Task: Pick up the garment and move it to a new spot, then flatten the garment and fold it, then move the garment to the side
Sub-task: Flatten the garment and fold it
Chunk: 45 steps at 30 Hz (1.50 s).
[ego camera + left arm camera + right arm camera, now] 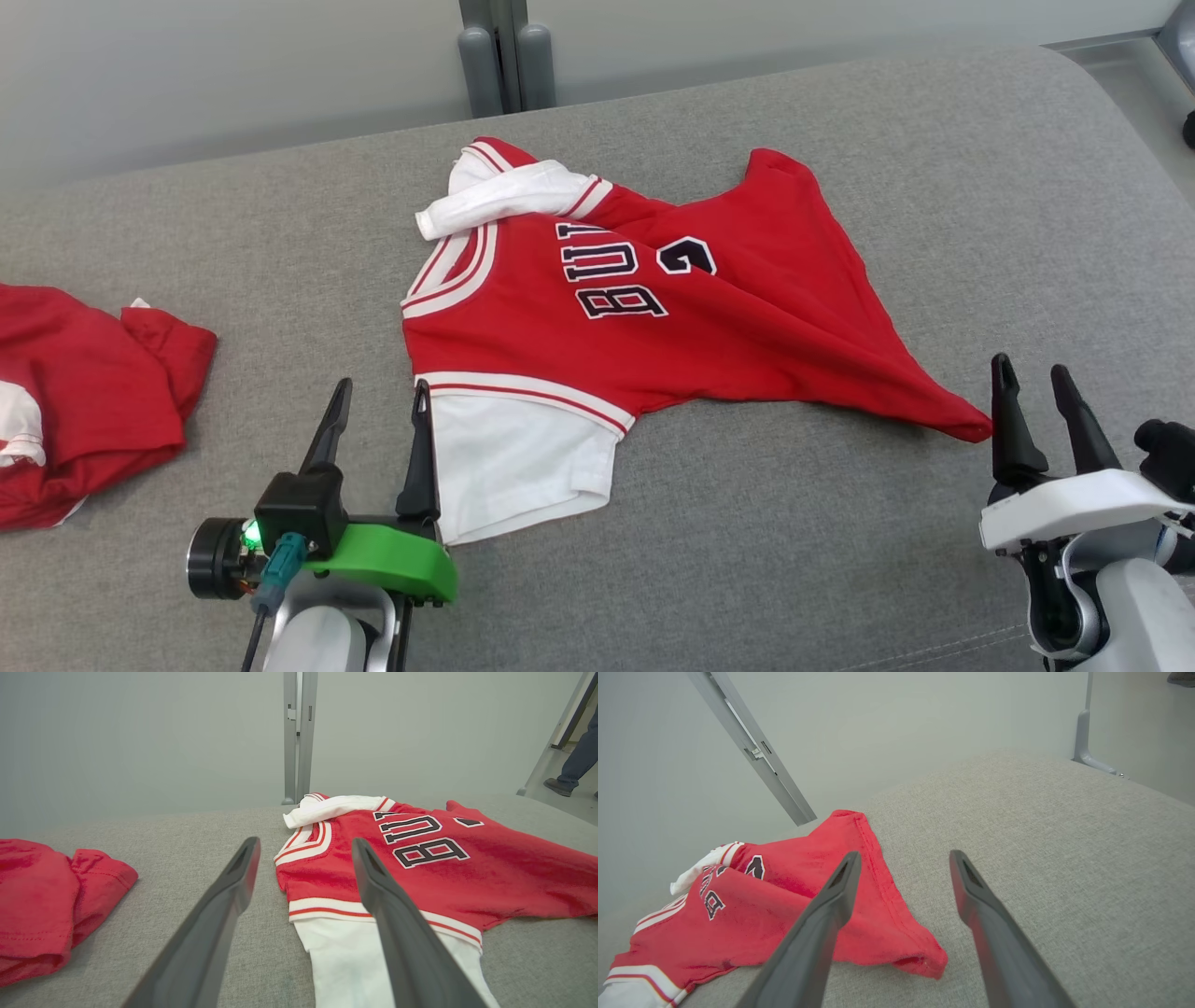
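The garment (pixel 709 327) is a red jersey with white sleeves and black lettering, lying rumpled on the grey cushion, its hem pulled to a point at the right. My left gripper (pixel 381 408) stands open at its near left, just beside the white sleeve (pixel 513 462); in the left wrist view the garment (pixel 467 877) lies behind my right finger (pixel 397 924). My right gripper (pixel 1032 387) is open with nothing in it, just right of the garment's pointed corner (pixel 962 425). The right wrist view shows that corner (pixel 924 956) between and below the fingers of the right gripper (pixel 903 865).
A second red garment (pixel 84 401) lies bunched at the cushion's left edge, also visible as a red heap (pixel 51 900). A grey post (pixel 504 56) stands behind the cushion. A person's leg and shoe (pixel 572 765) show at far right. Bare grey cushion (pixel 840 560) spreads in front.
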Tool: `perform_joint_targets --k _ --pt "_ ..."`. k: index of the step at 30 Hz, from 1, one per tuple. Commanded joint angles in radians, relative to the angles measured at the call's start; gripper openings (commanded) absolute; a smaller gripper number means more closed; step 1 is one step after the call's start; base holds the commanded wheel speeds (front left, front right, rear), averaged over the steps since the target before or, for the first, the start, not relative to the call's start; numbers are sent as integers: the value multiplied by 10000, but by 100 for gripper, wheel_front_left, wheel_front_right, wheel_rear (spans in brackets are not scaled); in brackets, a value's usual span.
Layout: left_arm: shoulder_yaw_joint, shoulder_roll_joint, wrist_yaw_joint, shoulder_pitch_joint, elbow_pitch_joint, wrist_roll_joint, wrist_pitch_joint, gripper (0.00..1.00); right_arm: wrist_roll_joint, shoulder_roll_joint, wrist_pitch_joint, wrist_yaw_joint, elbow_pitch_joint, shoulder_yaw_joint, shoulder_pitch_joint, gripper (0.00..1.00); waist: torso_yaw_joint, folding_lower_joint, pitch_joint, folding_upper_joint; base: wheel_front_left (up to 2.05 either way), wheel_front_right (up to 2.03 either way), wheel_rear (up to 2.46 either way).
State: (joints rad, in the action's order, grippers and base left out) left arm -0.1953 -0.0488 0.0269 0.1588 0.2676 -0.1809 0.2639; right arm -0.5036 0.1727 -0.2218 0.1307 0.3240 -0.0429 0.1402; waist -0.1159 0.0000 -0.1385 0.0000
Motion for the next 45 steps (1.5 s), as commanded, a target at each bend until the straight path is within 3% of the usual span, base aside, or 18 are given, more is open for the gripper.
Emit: perform_joint_targets --k 1,11,18,25,26,27,31,35,40,45 --pt "-39 -31 -37 -17 109 13 7 100 165 -114 -177 1 -154 -123 104 100 18 0 18 0 0 0 0" --pt "-580 -32 -35 -30 963 -328 7 100 970 -533 -434 1 -869 -6 62 100 260 0 -77 0 0 0 0" --pt "-1267 -34 -192 469 3285 -553 -54 100 1122 -627 -437 1 -994 -109 12 100 280 0 -242 0 0 0 0" --pt "-1848 -34 -361 935 4609 -1033 -373 99 1056 -706 -439 1 -912 -177 122 100 243 0 -356 0 0 0 0" --pt "-1968 -34 -479 986 4726 -1108 -405 45 1068 -708 -439 1 -904 -164 133 100 240 0 -364 0 0 0 0" --pt "-2089 -12 -566 1044 4784 -1128 -394 0 1080 -704 -439 1 -896 -159 140 100 237 0 -368 0 0 0 0" --pt "-2460 -18 -795 1219 4845 -1284 -255 0 1155 -663 -440 1 -804 -218 141 100 225 0 -331 0 0 0 0" --pt "-2292 -35 -469 1417 4525 -1384 -34 0 1334 -572 -440 1 -595 -217 70 100 223 0 -241 0 0 0 0" --pt "-1294 -67 111 1229 2771 -1141 9 0 1346 -568 -433 1 311 -395 -126 100 277 0 -165 0 0 0 0" --pt "-408 -55 280 647 1278 -751 3 0 992 -661 -176 1 1103 -371 -148 100 278 0 -137 0 0 0 0"
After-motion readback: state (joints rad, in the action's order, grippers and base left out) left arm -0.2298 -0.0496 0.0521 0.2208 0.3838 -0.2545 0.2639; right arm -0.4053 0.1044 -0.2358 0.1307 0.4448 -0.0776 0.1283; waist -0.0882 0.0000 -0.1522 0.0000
